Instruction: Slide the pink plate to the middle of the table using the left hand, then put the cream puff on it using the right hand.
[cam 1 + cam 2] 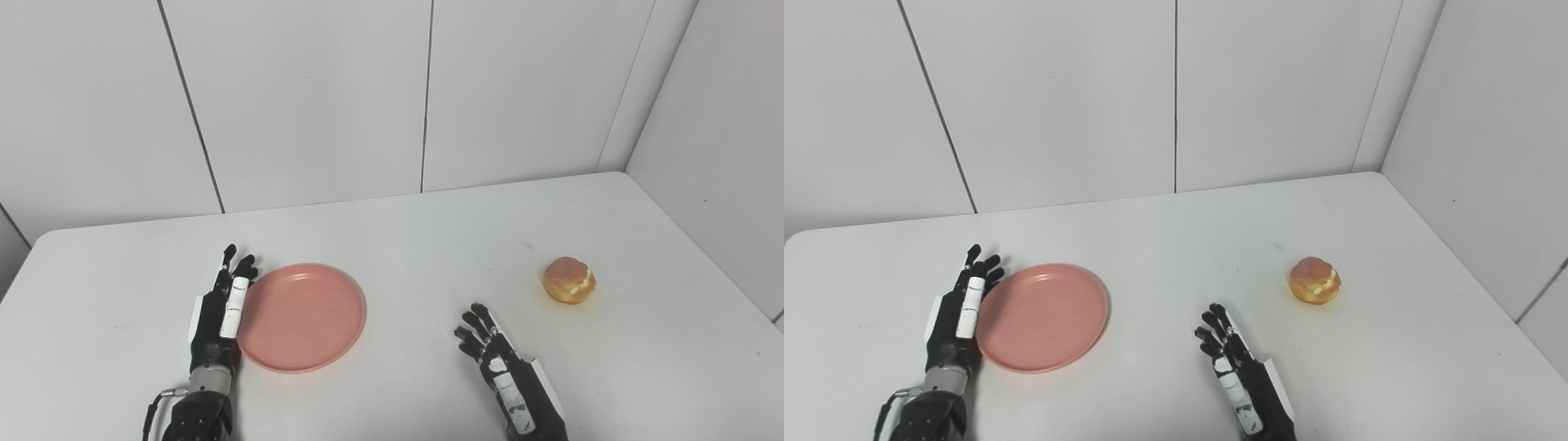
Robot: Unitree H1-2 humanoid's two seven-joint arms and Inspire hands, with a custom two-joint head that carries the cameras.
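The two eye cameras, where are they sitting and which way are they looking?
Left eye view: sits on the robot's head, looking down and forward at the white table; the left hand and right hand come in from the bottom edge.
Right eye view: sits just beside it, facing the same way; everything appears shifted a little leftward, and both hands show again.
Shared: the pink plate beside the left hand, the cream puff apart on the right, and the white wall panels behind.
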